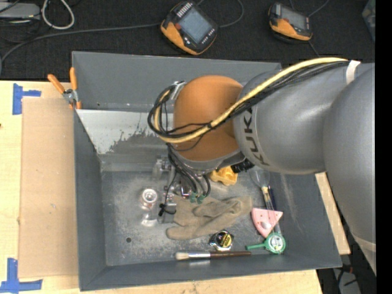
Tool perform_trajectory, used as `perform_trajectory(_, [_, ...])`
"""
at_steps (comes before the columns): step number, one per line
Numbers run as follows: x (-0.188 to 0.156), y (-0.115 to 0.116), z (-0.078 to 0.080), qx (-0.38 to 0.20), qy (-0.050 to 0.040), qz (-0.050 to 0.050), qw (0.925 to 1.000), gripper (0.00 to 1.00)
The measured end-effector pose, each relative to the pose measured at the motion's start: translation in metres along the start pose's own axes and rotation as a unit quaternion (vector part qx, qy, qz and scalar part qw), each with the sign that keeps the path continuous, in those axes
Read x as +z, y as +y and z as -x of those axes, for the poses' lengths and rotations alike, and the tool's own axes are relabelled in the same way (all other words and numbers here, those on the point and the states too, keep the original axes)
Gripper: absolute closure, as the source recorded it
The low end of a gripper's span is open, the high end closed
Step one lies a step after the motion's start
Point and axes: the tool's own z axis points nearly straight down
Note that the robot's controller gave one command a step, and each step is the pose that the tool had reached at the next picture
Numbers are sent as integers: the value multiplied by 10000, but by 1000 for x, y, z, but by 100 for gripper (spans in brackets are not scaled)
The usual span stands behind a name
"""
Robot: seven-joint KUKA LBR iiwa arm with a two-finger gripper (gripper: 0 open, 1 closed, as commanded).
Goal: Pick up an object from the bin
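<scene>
My gripper [173, 195] hangs low over the left middle of the bin floor, under the arm's orange cover. Just left of it lies a small clear glass-like piece [148, 199]. A tan fabric glove [211, 219] lies flat directly to the right and below it, its near edge touching or almost touching the gripper's lower end. A yellow object [224, 176] peeks out from under the cover to the right.
Along the bin's front lie a thin brush [211, 256] and a small black-and-yellow tape measure [222, 241]. At the right are a pink wedge-shaped piece [266, 220], a green round-headed tool [273, 244] and a dark pen [267, 196]. The arm covers the bin's back right.
</scene>
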Motion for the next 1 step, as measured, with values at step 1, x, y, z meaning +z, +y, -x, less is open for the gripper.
perform_trajectory(1, [-15,13,5,-386,-15,20,9992,0])
